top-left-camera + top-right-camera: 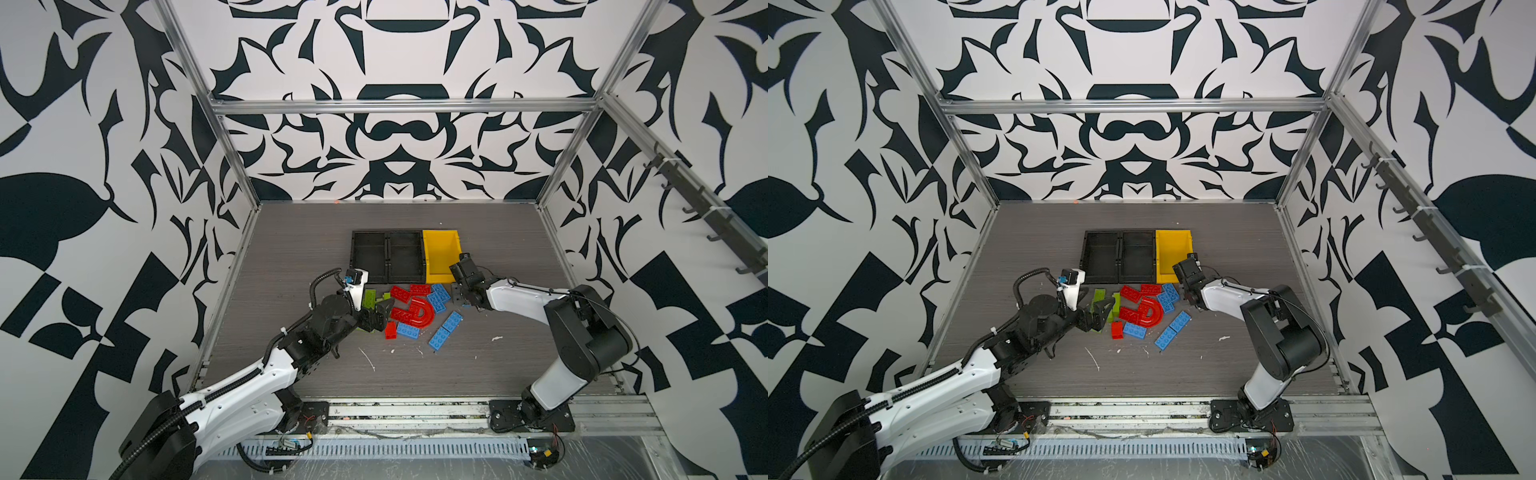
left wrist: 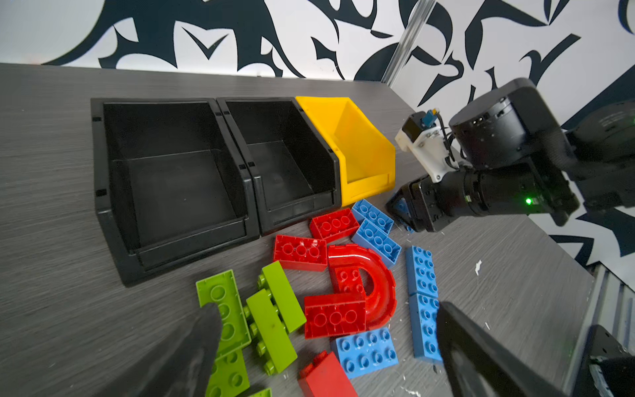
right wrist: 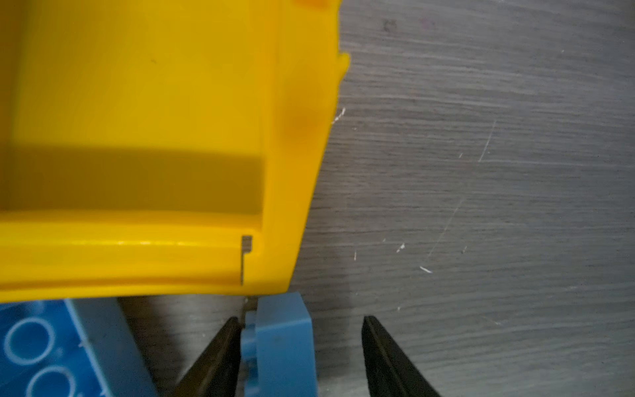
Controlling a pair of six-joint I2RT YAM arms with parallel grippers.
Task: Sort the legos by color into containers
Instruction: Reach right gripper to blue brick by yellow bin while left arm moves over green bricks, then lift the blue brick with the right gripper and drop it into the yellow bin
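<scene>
No readable writing anywhere; the studs on the legos are too small or blurred to show any mark.

Containers: black bin pair [image 1: 387, 257], two low bins joined side by side, with the yellow bin [image 1: 441, 253] touching one end. All three show bare floors. Every brick lies on the grey table [image 1: 498, 365].

Counts:
- Blue bricks [image 2: 366, 350]: six. Five lie loose in the pile and one is at the right gripper.
- Green bricks [image 2: 271, 330]: four clear. There is a possible fifth sliver at the edge of the left wrist view, can't tell.
- Red: one red arch [image 2: 379, 275], two red bricks [image 2: 300, 252] and one small red brick [image 2: 323, 378]. Studded red blocks sit at the arch's legs; can't tell whether they are separate pieces.

Right gripper [image 3: 300, 319]: jaws partly apart, either side of a blue brick on its side [image 3: 280, 343]. One finger touches the studded face; the other stands off with a visible gap, so no firm grip. The yellow bin's front corner is just ahead of the fingertips, and the brick's end is almost against it.

Left gripper [image 2: 326, 305]: jaws spread wide, holding nothing, low over the pile. Green bricks lie under one finger and a blue strip lies by the other. The arch is between and just ahead of the fingers, the small red brick is nearest, and the black pair is beyond the pile.
</scene>
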